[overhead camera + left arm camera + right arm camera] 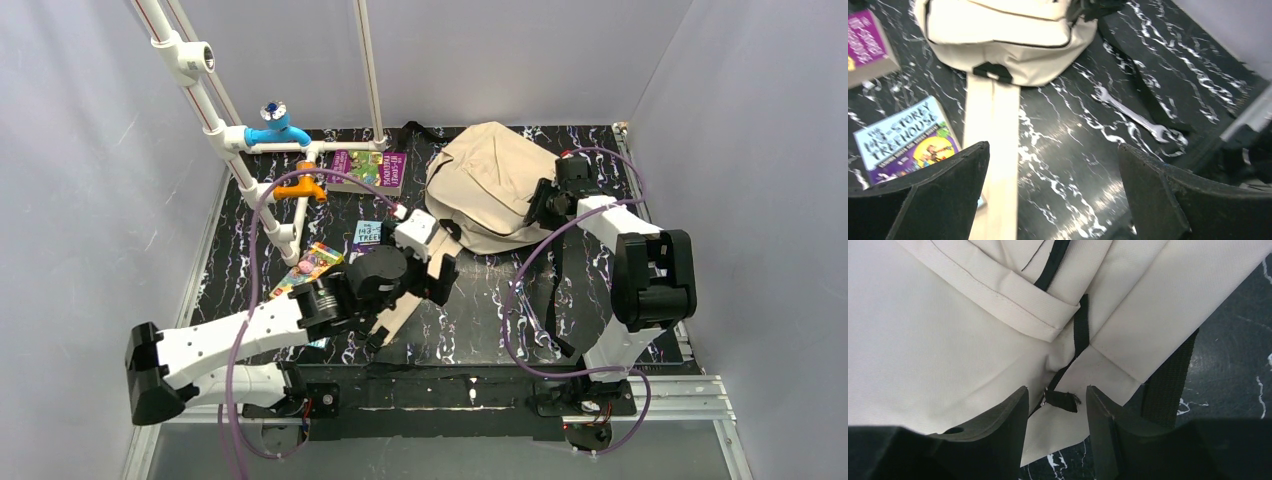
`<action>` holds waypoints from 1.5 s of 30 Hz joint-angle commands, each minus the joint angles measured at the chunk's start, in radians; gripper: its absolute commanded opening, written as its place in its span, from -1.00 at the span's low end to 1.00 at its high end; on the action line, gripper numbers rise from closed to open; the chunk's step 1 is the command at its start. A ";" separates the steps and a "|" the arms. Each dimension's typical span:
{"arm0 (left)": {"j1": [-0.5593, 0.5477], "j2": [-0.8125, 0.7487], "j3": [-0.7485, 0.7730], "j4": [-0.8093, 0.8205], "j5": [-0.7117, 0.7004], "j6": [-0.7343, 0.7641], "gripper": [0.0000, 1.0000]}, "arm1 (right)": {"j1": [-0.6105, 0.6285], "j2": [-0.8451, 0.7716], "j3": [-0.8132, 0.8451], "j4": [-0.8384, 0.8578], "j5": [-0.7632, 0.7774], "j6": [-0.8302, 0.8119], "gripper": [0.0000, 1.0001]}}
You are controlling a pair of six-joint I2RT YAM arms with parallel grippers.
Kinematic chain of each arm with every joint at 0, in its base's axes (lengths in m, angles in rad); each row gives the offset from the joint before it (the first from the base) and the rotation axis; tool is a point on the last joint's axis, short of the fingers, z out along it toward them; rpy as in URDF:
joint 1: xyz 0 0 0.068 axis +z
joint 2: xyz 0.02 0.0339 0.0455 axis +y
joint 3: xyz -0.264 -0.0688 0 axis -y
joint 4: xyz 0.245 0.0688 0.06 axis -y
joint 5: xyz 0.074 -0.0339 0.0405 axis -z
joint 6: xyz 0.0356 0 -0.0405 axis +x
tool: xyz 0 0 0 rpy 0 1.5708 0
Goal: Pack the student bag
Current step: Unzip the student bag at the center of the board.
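So we've got our right claw (1055,407) slightly parted around a small black tab (1062,401) on the big beige fabric backpack (923,340), left claw (1053,150) spread wide, holding nothing.

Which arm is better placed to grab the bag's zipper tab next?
Right, probably. The right gripper straddles the black pull tab on the student bag, fingers either side. The left gripper hangs open over the shoulder strap, away from that tab.

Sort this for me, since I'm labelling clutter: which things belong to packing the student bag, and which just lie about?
Job, probably: student bag, purple book, Treehouse book, multicoloured book.
Lying about, probably: wrench, white pipe frame.
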 commanded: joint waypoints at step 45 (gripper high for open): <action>0.050 0.128 0.304 -0.250 0.066 -0.269 0.99 | -0.137 -0.055 0.860 -0.331 -0.212 0.269 -0.97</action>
